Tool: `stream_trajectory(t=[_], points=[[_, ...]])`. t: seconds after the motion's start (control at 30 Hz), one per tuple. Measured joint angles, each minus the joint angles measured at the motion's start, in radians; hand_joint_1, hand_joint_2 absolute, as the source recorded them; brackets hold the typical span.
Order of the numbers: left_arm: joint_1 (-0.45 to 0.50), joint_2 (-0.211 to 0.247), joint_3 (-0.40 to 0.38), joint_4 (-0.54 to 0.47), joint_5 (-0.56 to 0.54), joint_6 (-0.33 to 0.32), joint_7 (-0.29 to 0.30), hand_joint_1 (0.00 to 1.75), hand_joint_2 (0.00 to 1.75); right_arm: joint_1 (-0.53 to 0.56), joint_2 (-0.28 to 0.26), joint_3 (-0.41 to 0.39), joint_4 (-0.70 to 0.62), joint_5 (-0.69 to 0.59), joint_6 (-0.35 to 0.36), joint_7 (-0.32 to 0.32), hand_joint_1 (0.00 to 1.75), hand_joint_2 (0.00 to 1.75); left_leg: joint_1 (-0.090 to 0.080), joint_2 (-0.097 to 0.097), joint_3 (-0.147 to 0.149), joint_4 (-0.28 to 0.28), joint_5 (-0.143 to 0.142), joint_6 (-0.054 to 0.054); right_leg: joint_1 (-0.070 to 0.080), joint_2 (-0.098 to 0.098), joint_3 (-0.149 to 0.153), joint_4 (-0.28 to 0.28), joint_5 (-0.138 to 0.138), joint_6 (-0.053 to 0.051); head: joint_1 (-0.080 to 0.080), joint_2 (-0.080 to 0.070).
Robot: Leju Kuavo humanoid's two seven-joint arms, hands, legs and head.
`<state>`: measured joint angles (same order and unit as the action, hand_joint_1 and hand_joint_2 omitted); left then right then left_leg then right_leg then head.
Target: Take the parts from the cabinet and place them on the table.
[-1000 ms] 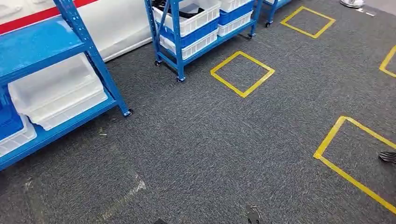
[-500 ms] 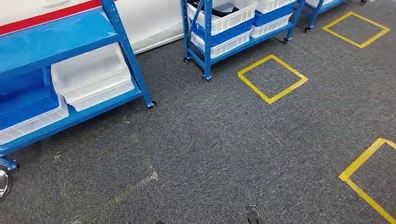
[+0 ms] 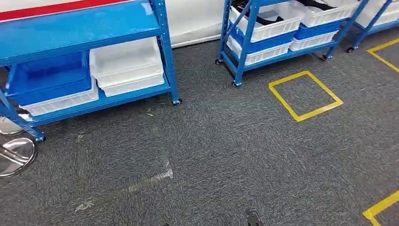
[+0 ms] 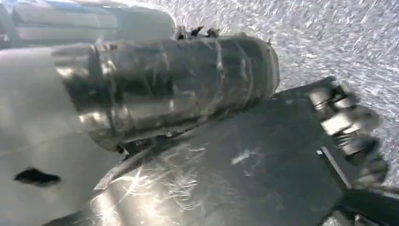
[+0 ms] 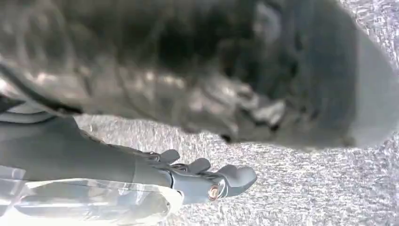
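Right hand (image 5: 207, 181): in the right wrist view it hangs over grey carpet (image 3: 226, 155). Fingers loosely apart, slightly curled. Nothing in them, touching nothing.

Left hand (image 4: 164, 84): left wrist view is blurred and glary. I make out a wrapped grey cover with dark tips past it, but I cannot tell how far the fingers are open or whether they hold anything.

Parts (image 3: 263, 20): from the head view, dark pieces lie in the top white bins (image 3: 270, 26) on the lower shelf of the far rack (image 3: 237, 61), which stands at the back wall. They are well apart from the right hand, with open carpet between.

Near rack (image 3: 167, 56), at the left: a stack of white bins (image 3: 127, 66) and a blue bin (image 3: 51, 80) sit side by side on its lower shelf. I cannot see anything in them.

A yellow tape square (image 3: 305, 95) lies on the carpet just in front of the far rack. A metal disc (image 3: 16, 155) lies by the near rack's left foot.
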<state>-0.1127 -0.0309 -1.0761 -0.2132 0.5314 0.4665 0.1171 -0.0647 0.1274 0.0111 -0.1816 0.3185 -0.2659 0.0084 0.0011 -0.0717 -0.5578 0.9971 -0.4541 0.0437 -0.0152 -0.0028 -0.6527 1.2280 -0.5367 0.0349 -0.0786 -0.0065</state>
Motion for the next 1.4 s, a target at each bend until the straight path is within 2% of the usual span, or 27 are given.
stream_trajectory(t=[0.03,0.07,0.1,0.23,0.27,0.3,0.33,0.4,0.43,0.47,0.53,0.57,0.6,0.73,0.77,0.83,0.9,0.93,1.0,1.07,1.1,1.13,1.23,1.27,1.3,1.33,1.4], points=[[0.000,-0.001,0.000,0.000,0.000,0.000,0.001,0.00,0.00,-0.002,0.001,0.003,0.000,0.003,-0.010,0.000,0.00,0.00,0.002,-0.015,0.001,0.008,-0.005,-0.004,-0.005,0.009,0.040,-0.097,0.056,0.001,0.000,0.000],[0.000,-0.001,0.000,0.000,0.000,0.001,0.001,0.00,0.00,-0.003,0.008,0.006,0.000,0.006,-0.020,0.002,0.00,0.00,0.003,-0.026,-0.002,0.018,-0.012,-0.010,-0.012,0.043,0.068,-0.175,0.080,0.003,0.000,0.000],[-0.002,-0.001,0.000,0.000,0.000,0.003,0.000,0.00,0.00,-0.002,0.013,0.009,0.001,0.008,-0.029,0.003,0.00,0.00,0.000,-0.034,-0.013,0.027,-0.016,-0.017,-0.018,0.109,0.070,-0.181,0.059,0.004,0.003,0.000],[-0.003,-0.002,-0.001,0.000,0.002,0.017,-0.016,0.00,0.00,0.005,0.034,0.014,0.001,0.009,-0.040,0.004,0.00,0.00,0.009,-0.083,-0.036,0.029,-0.009,-0.038,-0.012,0.071,0.075,-0.185,0.060,-0.015,0.002,0.000],[-0.001,-0.001,-0.002,0.000,0.002,0.029,-0.031,0.00,0.00,0.004,0.040,0.017,0.001,0.008,-0.040,0.004,0.00,0.00,0.009,-0.057,-0.041,0.044,-0.019,-0.042,-0.019,0.051,0.082,-0.193,0.062,-0.023,0.002,0.000],[-0.001,-0.002,-0.002,0.000,0.001,0.042,-0.045,0.00,0.00,0.002,0.041,0.018,0.001,0.006,-0.039,0.002,0.00,0.00,0.003,-0.001,-0.057,0.080,-0.040,-0.048,-0.019,0.045,0.086,-0.197,0.060,-0.028,-0.012,0.000],[-0.003,-0.002,-0.003,0.000,0.001,0.052,-0.055,0.00,0.00,0.000,0.044,0.020,0.001,0.005,-0.037,0.000,0.00,0.00,0.005,0.031,-0.093,0.146,-0.073,-0.053,-0.017,0.028,0.089,-0.197,0.058,-0.035,-0.019,0.000],[-0.009,-0.002,-0.003,0.000,-0.001,0.067,-0.066,0.00,0.00,0.002,0.047,0.021,0.001,0.000,-0.038,-0.002,0.00,0.00,0.008,0.056,-0.176,0.297,-0.129,-0.059,-0.012,-0.009,0.093,-0.196,0.053,-0.039,-0.018,0.000],[-0.010,-0.002,-0.003,0.000,-0.002,0.071,-0.068,0.00,0.00,0.003,0.048,0.021,0.002,-0.002,-0.038,-0.002,0.00,0.00,0.008,0.060,-0.198,0.334,-0.132,-0.060,-0.011,-0.026,0.094,-0.196,0.050,-0.039,-0.017,0.000],[-0.009,-0.002,-0.005,0.000,-0.003,0.074,-0.070,0.00,0.00,0.002,0.049,0.021,0.002,-0.002,-0.038,-0.002,0.00,0.00,0.008,0.063,-0.193,0.320,-0.110,-0.059,-0.011,-0.040,0.097,-0.196,0.048,-0.039,-0.018,0.000],[-0.006,-0.001,-0.006,0.000,-0.003,0.077,-0.070,0.00,0.00,-0.001,0.052,0.021,0.001,-0.005,-0.038,-0.002,0.00,0.00,0.008,0.073,-0.126,0.189,-0.032,-0.053,-0.010,-0.061,0.105,-0.196,0.042,-0.036,-0.018,0.000],[-0.005,-0.001,-0.006,0.000,-0.003,0.077,-0.069,0.00,0.00,-0.002,0.055,0.022,0.001,-0.005,-0.038,-0.002,0.00,0.00,0.004,0.106,-0.072,0.091,0.012,-0.045,-0.009,-0.071,0.112,-0.196,0.038,-0.033,-0.018,0.000],[-0.007,-0.002,-0.006,0.000,-0.005,0.075,-0.067,0.00,0.00,-0.002,0.056,0.023,0.001,-0.005,-0.038,-0.002,0.00,0.00,-0.006,0.155,-0.049,0.045,-0.001,-0.041,-0.004,-0.079,0.115,-0.196,0.034,-0.028,-0.018,0.000],[-0.005,-0.002,-0.011,0.000,-0.009,0.066,-0.064,0.00,0.00,-0.004,0.060,0.033,0.001,-0.005,-0.038,0.001,0.00,0.00,-0.015,0.112,-0.052,0.035,0.001,-0.021,0.005,-0.118,0.127,-0.207,0.030,-0.008,-0.014,0.000],[-0.004,-0.003,-0.014,0.000,-0.009,0.066,-0.064,0.00,0.00,-0.006,0.060,0.035,0.000,-0.005,-0.038,0.001,0.00,0.00,0.000,0.099,-0.041,0.020,0.008,-0.012,0.001,-0.110,0.123,-0.203,0.021,0.000,-0.016,0.000],[-0.005,-0.004,-0.016,0.000,-0.009,0.065,-0.063,0.00,0.00,-0.007,0.061,0.036,0.000,-0.005,-0.038,0.001,0.00,0.00,-0.001,0.085,-0.037,0.015,0.011,-0.001,-0.003,-0.031,0.092,-0.122,-0.031,0.002,-0.003,0.000],[-0.009,-0.008,-0.016,0.000,-0.010,0.063,-0.063,0.00,0.00,-0.004,0.060,0.037,0.000,-0.005,-0.038,0.002,0.00,0.00,-0.002,0.059,-0.037,0.016,0.008,0.004,-0.003,-0.004,0.009,0.043,-0.099,0.003,-0.001,0.000],[-0.009,-0.009,-0.016,0.000,-0.010,0.063,-0.063,0.00,0.00,-0.001,0.060,0.037,0.001,-0.005,-0.038,0.003,0.00,0.00,-0.003,0.044,-0.037,0.017,0.008,0.005,-0.002,0.000,-0.029,0.106,-0.114,0.003,-0.001,0.000],[-0.007,-0.009,-0.017,0.000,-0.010,0.063,-0.062,0.00,0.00,0.000,0.060,0.037,0.001,-0.005,-0.038,0.003,0.00,0.00,-0.003,0.015,-0.035,0.022,0.005,0.004,-0.003,0.001,-0.029,0.069,-0.055,0.002,-0.002,0.000],[-0.007,-0.010,-0.018,0.000,-0.010,0.063,-0.062,0.00,0.00,-0.003,0.060,0.037,0.001,-0.005,-0.038,0.003,0.00,0.00,-0.002,-0.013,-0.033,0.033,-0.003,0.000,-0.006,0.017,0.040,-0.104,0.053,-0.002,0.000,0.000],[-0.007,-0.010,-0.018,0.000,-0.010,0.063,-0.063,0.00,0.00,-0.005,0.060,0.038,0.001,-0.005,-0.038,0.003,0.00,0.00,0.001,-0.024,-0.032,0.038,-0.007,-0.004,-0.006,0.044,0.068,-0.169,0.063,-0.006,0.003,0.000],[-0.008,-0.010,-0.018,0.000,-0.011,0.064,-0.065,0.00,0.00,-0.005,0.061,0.039,0.002,-0.005,-0.038,0.003,0.00,0.00,-0.003,-0.031,-0.040,0.040,-0.007,-0.009,-0.009,0.091,0.069,-0.177,0.049,-0.006,0.003,0.000],[-0.009,-0.010,-0.018,0.000,-0.012,0.078,-0.071,0.00,0.00,-0.002,0.064,0.041,0.002,-0.005,-0.038,0.003,0.00,0.00,0.005,-0.063,-0.050,0.036,-0.001,-0.026,0.000,0.070,0.078,-0.184,0.050,-0.012,0.003,0.000],[-0.008,-0.010,-0.018,0.000,-0.012,0.085,-0.073,0.00,0.00,-0.001,0.064,0.042,0.002,-0.005,-0.038,0.003,0.00,0.00,0.005,-0.074,-0.051,0.036,0.000,-0.032,-0.009,0.059,0.081,-0.192,0.055,-0.019,0.003,0.000],[-0.007,-0.009,-0.018,0.000,-0.012,0.092,-0.074,0.00,0.00,-0.001,0.066,0.042,0.002,-0.005,-0.039,0.003,0.00,0.00,0.008,-0.059,-0.057,0.046,-0.008,-0.034,-0.017,0.039,0.088,-0.201,0.058,-0.025,0.005,0.000],[-0.008,-0.010,-0.019,0.000,-0.013,0.102,-0.075,0.00,0.00,-0.001,0.066,0.043,0.002,-0.005,-0.040,0.002,0.00,0.00,-0.001,-0.005,-0.072,0.081,-0.031,-0.041,-0.016,0.035,0.095,-0.206,0.058,-0.026,-0.006,0.000],[-0.014,-0.010,-0.019,0.000,-0.017,0.114,-0.077,0.00,0.00,-0.002,0.066,0.045,0.002,-0.004,-0.038,0.002,0.00,0.00,0.004,0.052,-0.150,0.233,-0.100,-0.052,-0.014,0.003,0.102,-0.207,0.053,-0.033,-0.012,0.000]])
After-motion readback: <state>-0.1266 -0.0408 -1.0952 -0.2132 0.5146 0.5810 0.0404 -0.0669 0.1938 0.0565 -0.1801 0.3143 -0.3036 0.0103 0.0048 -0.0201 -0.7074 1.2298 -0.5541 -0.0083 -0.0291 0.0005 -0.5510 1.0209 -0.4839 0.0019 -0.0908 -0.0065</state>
